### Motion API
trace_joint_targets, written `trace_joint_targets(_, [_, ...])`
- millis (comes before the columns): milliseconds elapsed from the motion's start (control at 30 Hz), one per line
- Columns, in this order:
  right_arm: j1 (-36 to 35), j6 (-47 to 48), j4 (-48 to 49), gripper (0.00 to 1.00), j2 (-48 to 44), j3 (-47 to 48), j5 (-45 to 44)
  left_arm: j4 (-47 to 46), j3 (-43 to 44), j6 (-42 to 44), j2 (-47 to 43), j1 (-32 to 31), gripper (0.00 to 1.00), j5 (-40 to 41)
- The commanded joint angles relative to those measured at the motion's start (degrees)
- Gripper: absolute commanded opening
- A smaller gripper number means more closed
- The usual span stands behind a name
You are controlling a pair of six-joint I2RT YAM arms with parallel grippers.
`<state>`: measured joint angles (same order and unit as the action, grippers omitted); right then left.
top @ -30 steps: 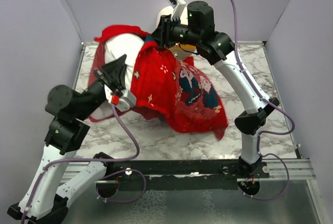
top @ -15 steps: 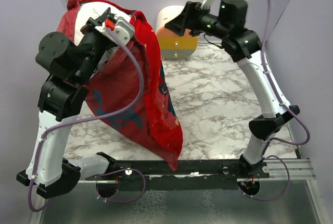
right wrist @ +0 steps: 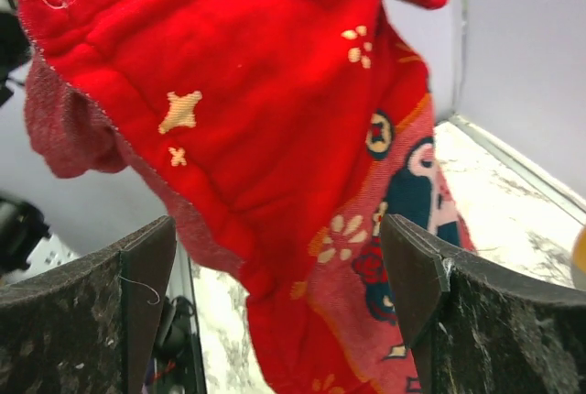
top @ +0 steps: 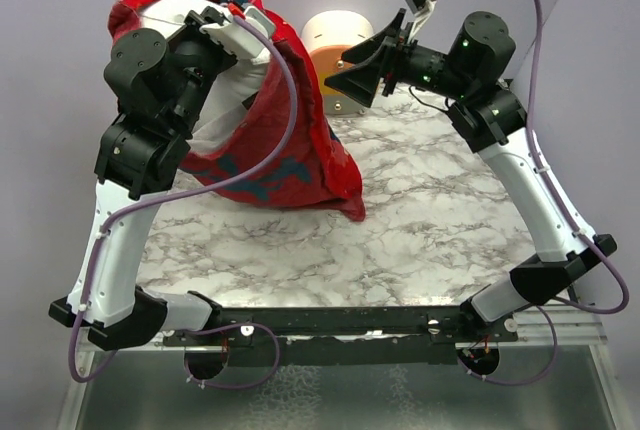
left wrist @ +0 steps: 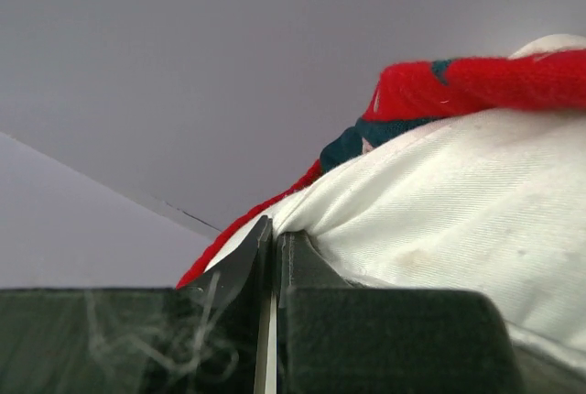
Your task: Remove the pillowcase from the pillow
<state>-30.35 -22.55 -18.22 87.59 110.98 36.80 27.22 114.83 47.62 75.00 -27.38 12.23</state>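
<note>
Two hands: left hand (left wrist: 271, 236) pinches pillow (left wrist: 439, 202) aloft (pillowcase (top: 300, 145) draped round it); right hand (right wrist: 277, 229) spread wide.

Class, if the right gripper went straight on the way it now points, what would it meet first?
Most likely the pillowcase, hanging in front of the right gripper and framed between its open fingers; how far off it is remains unclear.
</note>
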Motion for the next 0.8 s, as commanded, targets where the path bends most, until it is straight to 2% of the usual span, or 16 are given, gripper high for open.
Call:
trace_joint_targets(0, [-0.86,2.99,9.99,0.90,-2.23,-4.31,10.57,2.89,5.60,-6.18,-0.23,0.22,0.00,-6.21])
trace_joint_targets(167, [-3.79,6.19,14.98,0.86,-4.24,-6.96,11.42,9.39,9.16,-12.75,3.65,0.22,0.00,-9.36])
trace_joint_targets(300, [-6.01,8.30,15.01,0.77,-4.00,-6.38,6.60,10.41,11.65,-15.49,6.04,0.22,0.00,-10.35])
trace_joint_targets(400, [-6.21,8.51,14.91,0.62,-3.73,-5.66,3.74,11.21,12.61,-16.05,7.05,0.13,0.00,-10.71])
trace_joint_targets(533, [-6.21,9.91,13.13,0.25,-5.09,-6.86,-2.23,10.43,11.71,-15.50,6.33,0.13,0.00,-10.13])
trace_joint_targets(633, [-6.21,10.53,12.95,0.03,-6.66,-9.62,-5.99,9.52,10.12,-14.57,5.18,0.12,0.00,-9.80])
trace_joint_targets(767, [-6.21,10.61,11.89,0.01,-7.67,-11.92,-11.00,8.78,8.64,-14.13,3.98,0.13,0.00,-9.68])
